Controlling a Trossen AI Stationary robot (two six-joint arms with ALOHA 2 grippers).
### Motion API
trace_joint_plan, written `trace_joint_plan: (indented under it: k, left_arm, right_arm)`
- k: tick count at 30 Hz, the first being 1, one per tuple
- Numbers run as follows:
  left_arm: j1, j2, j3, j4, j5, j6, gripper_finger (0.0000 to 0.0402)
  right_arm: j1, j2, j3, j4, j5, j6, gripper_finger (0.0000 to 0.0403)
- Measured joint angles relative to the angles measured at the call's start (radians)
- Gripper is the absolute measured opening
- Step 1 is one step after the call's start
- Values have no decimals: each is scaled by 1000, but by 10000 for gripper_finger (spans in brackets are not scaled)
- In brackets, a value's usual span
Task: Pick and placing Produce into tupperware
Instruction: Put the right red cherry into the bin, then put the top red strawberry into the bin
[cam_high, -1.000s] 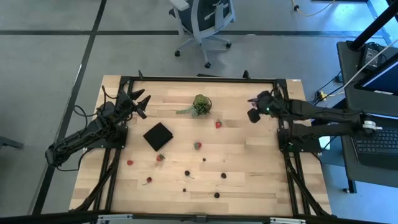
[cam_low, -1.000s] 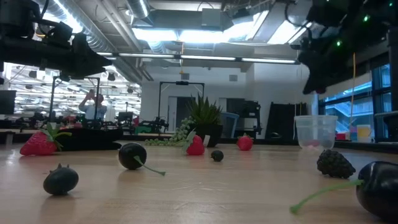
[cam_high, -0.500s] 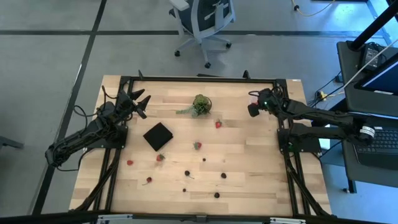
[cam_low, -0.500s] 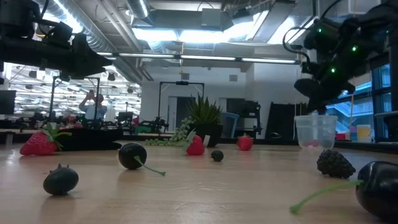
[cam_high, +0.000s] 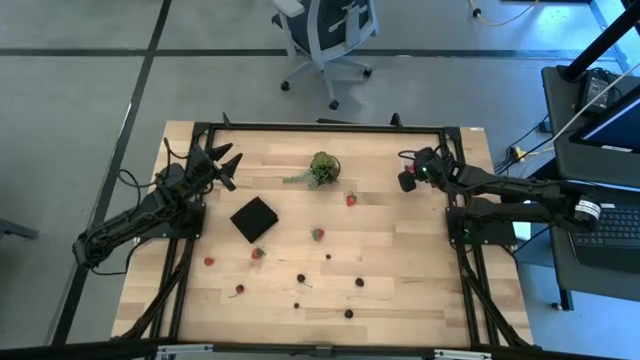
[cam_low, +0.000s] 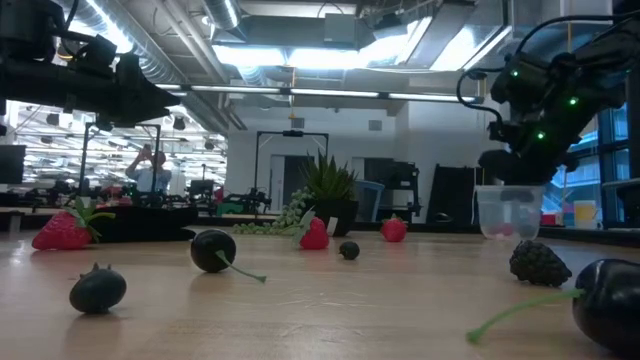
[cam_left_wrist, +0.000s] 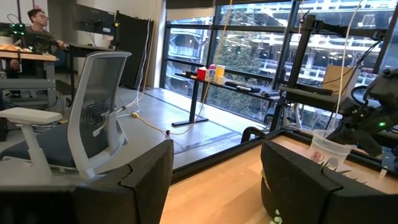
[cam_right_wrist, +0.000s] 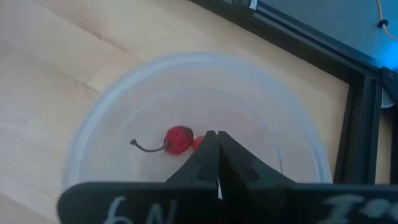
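My right gripper (cam_right_wrist: 217, 146) is hanging directly over the small round translucent whitish plastic tub (cam_right_wrist: 112, 118), its two dark fingers (cam_right_wrist: 202, 163) pressed together on something thin, likely a stem. In the right wrist view I am looking straight down into the tub's open mouth, so it is standing upright on the pale wooden table (cam_high: 400, 260), near the black frame at the table's far right corner. Inside it a small red cherry-like piece (cam_right_wrist: 178, 139) is lying on the bottom, its thin dark stem (cam_right_wrist: 146, 147) lying flat and pointing away from the fingertips toward the tub wall; the fruit itself is sitting just beside the closed tips. In the low view the right gripper (cam_low: 512, 160) is hovering just above the rim of the tub (cam_low: 508, 212).

Further out, in the high view, the rest of the produce is lying scattered over the middle and near part of the table, well apart from the tub: a red strawberry-like piece (cam_high: 351, 199) near the green leafy clump (cam_high: 322, 168), another red one (cam_high: 317, 234) at mid-table, and dark purple-black berries (cam_high: 359, 282) toward the near edge. A flat black square (cam_high: 254, 218) is lying left of centre.

My left gripper (cam_high: 224, 165) is waiting above the far left corner of the table, fingers spread wide and empty.
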Motion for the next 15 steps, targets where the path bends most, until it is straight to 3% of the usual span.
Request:
trace_joint_plan:
  k: [15]
  left_arm:
    - [0,0,0,0,-1,0,236]
  right_arm:
    - [0,0,1,52,-2,-49,88]
